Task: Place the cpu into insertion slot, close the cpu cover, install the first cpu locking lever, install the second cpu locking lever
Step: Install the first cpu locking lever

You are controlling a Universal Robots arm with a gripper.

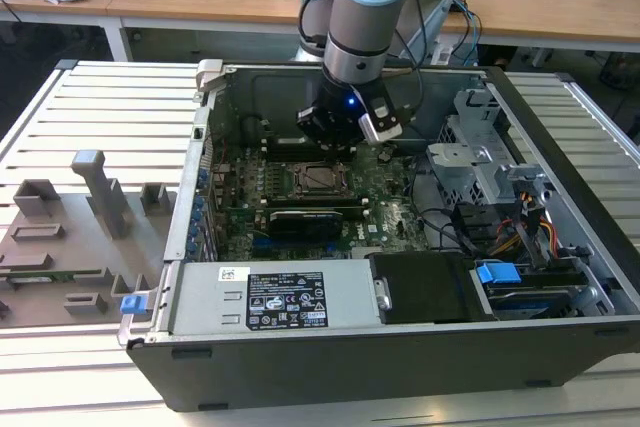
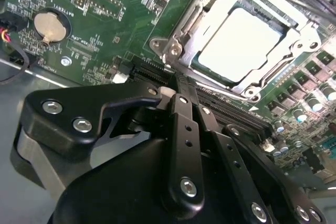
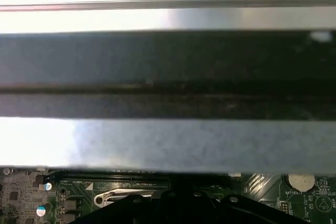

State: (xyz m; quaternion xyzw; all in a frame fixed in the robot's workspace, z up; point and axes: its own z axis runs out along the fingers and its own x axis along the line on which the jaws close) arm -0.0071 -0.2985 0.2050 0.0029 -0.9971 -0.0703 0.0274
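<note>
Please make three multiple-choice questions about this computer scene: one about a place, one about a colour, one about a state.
1. Where is the cpu? A on the table; B in the slot; C beside the case.
2. What colour is the board? A green; B red; C white.
3. How is the cover? A standing up; B taken off; C lying over the cpu.
Answers: B, its pale top sits in the slot; A, green shows all around; C, the frame lies flat around the chip.

The pale silver cpu [image 2: 237,43] sat flat in the insertion slot [image 2: 294,30], near the motherboard's middle. The silvery cpu cover [image 2: 181,38] appeared closed down over it, framing its edges.
</note>
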